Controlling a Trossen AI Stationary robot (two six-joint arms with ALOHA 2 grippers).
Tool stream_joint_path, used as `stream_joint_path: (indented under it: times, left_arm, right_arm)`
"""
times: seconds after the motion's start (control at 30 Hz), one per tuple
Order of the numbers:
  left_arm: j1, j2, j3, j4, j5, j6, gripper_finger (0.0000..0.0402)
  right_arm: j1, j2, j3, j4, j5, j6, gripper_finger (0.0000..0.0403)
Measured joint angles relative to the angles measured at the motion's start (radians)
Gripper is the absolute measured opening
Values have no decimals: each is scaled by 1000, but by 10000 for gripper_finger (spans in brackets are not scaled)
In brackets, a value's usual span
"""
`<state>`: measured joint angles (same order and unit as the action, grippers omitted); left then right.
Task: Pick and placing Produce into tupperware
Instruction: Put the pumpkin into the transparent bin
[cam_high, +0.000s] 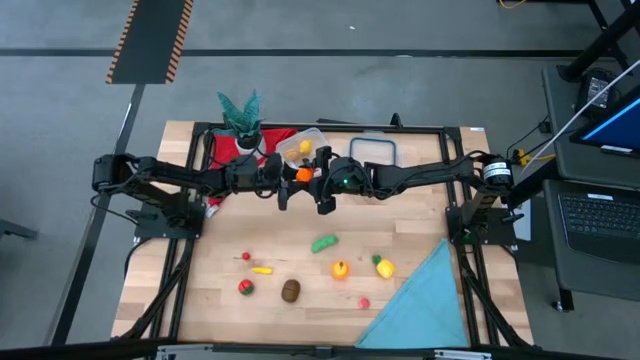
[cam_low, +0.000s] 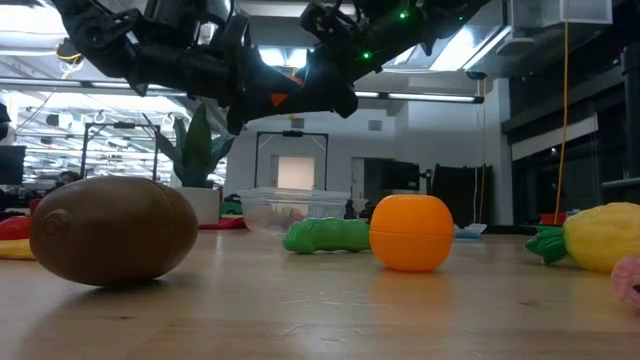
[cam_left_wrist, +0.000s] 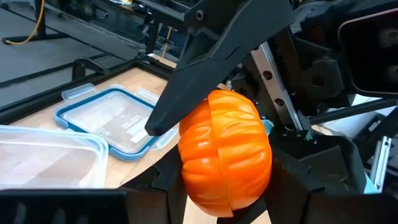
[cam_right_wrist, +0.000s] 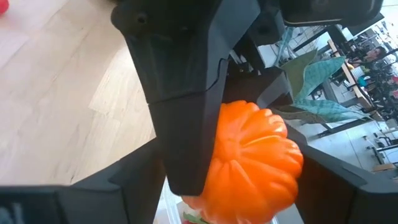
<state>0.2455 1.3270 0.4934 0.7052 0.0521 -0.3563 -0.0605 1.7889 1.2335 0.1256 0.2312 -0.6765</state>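
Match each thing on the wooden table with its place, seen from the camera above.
Things:
1. orange ridged toy pumpkin
2. clear squarish plastic container
3. light blue triangular cloth
4. brown oval toy fruit

Places:
A. near right corner
B. near edge, left of centre
C. raised, between the two arms' jaws
D. far side, beside the potted plant

Pairs: 1-C, 2-D, 3-A, 4-B

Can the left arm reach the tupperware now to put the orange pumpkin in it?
Probably yes. The left gripper holds the pumpkin right beside the tupperware, but the right gripper crowds it.
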Motion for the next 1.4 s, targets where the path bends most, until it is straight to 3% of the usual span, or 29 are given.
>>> stream_joint_path:
  times: [0.23, 0.33, 0.4, 0.8, 1.13, 1.4]
  left_arm:
    - [28, -8, 0, -8, 51, 8, 154]
    - [45, -32, 2, -15, 63, 15, 154]
    - [56, -56, 2, -28, 62, 30, 154]
    - [85, -101, 2, -132, 78, 104, 154]
    - [89, -101, 2, -132, 70, 201, 154]
    - [89, -100, 1, -119, 96, 335, 154]
  right_arm:
    - [0, 1, 0, 2, 12, -2, 295]
    - [0, -4, -1, 0, 74, 4, 296]
    - [1, -14, -4, -7, 111, 47, 297]
    - [-42, -173, -115, -67, 101, 267, 297]
    - [-97, -376, -462, 270, -206, 399, 297]
    - [-146, -473, -657, 426, -441, 516, 296]
